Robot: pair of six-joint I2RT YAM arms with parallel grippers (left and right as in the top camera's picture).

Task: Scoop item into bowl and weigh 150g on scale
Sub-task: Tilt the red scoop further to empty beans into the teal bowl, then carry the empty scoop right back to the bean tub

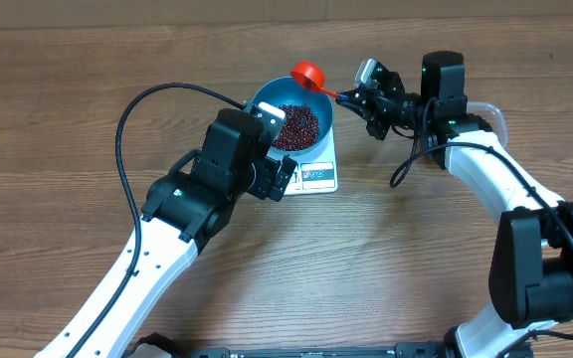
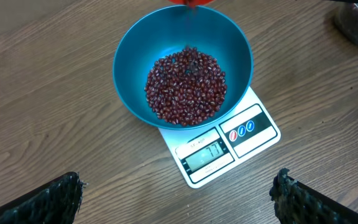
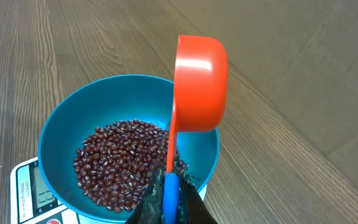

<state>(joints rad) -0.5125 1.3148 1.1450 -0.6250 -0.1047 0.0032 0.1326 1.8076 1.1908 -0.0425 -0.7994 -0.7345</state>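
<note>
With our left gripper (image 2: 179,198) spread wide near the bowl (image 2: 129,56), our right gripper (image 3: 166,200) pinches the scoop (image 3: 199,84) by its stiff handle, since loose beans (image 2: 186,84) roll and spill.

A round deep blue bowl (image 2: 129,74) sits upright on a small flat white rectangular scale (image 2: 253,134). A loose heap of small dark red-brown beans (image 2: 185,84) fills its bottom.

Wooden table (image 2: 42,93), white scale (image 2: 222,152) on it
</note>
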